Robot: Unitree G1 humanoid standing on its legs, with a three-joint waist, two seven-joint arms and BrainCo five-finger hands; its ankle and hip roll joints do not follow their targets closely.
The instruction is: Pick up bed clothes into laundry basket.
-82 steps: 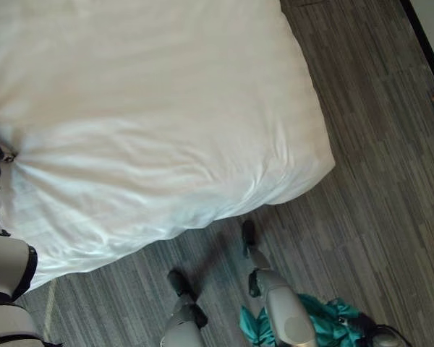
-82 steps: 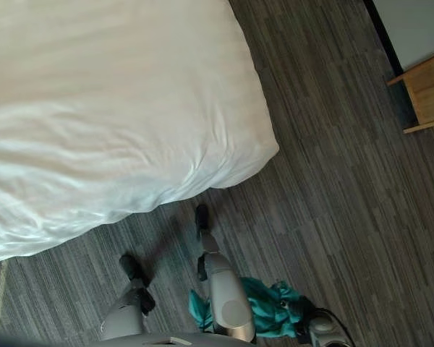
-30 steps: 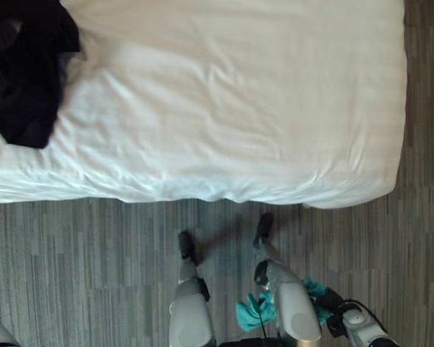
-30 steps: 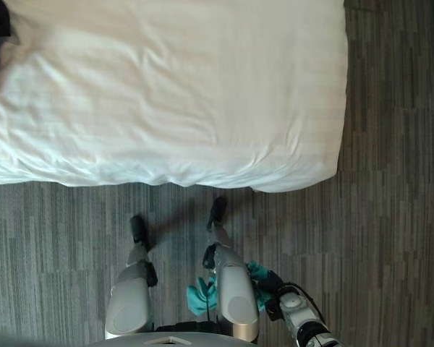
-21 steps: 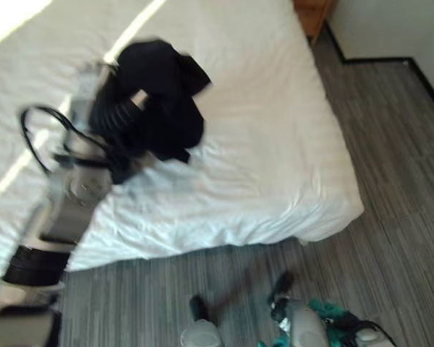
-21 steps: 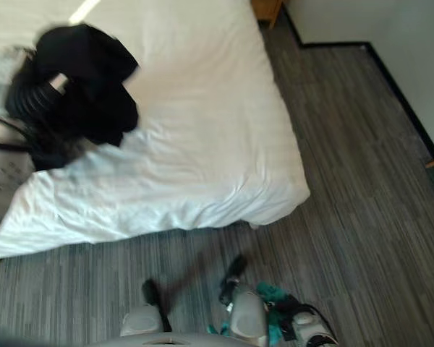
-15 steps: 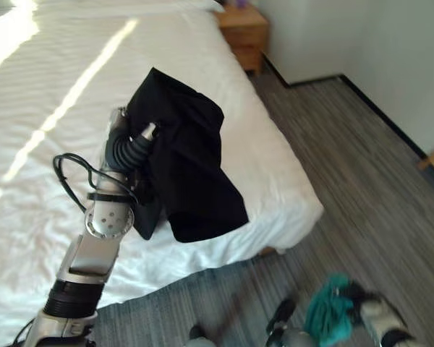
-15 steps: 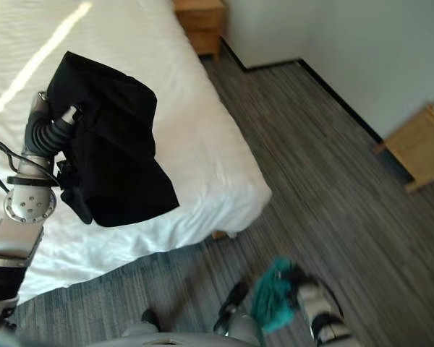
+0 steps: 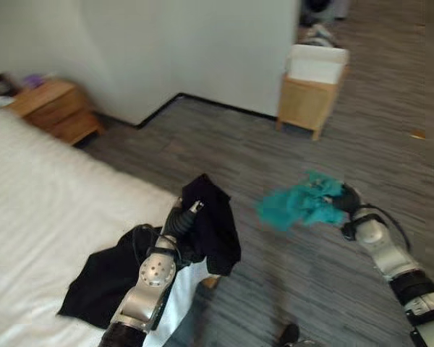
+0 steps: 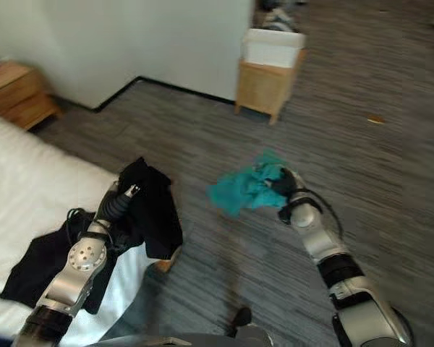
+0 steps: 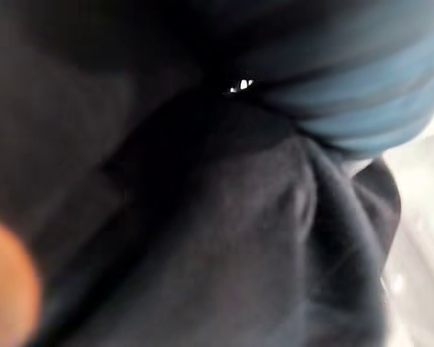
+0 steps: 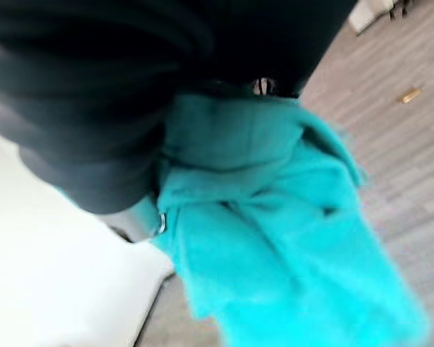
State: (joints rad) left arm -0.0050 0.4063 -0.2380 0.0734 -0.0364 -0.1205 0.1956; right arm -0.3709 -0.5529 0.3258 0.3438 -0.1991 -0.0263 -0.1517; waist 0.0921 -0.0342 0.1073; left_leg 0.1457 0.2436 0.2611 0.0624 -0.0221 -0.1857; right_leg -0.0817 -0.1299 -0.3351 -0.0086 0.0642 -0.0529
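A black garment (image 9: 215, 224) is bunched over my left hand (image 9: 182, 218) and hangs from it above the corner of the white bed (image 9: 36, 210). More black cloth (image 9: 101, 282) lies on the bed beside that forearm. The left wrist view has black cloth (image 11: 239, 253) pressed close against the ribbed cover. My right hand (image 9: 349, 202) is stretched out over the floor, shut on a teal garment (image 9: 300, 206) that trails from it in the air. Bunched teal folds (image 12: 289, 238) show past the right wrist cover. A white laundry basket (image 9: 309, 101) sits on a small wooden stand by the wall, well beyond both hands.
A wooden nightstand (image 9: 54, 110) stands between the bed and the white wall (image 9: 166, 50). Grey plank floor (image 9: 224, 144) stretches from the bed to the basket. A small orange scrap (image 9: 417, 134) lies on the floor to the right.
The camera has swung from the bed toward the room and the basket. My left hand has risen with the black garment. My right hand has lifted the teal garment out in front.
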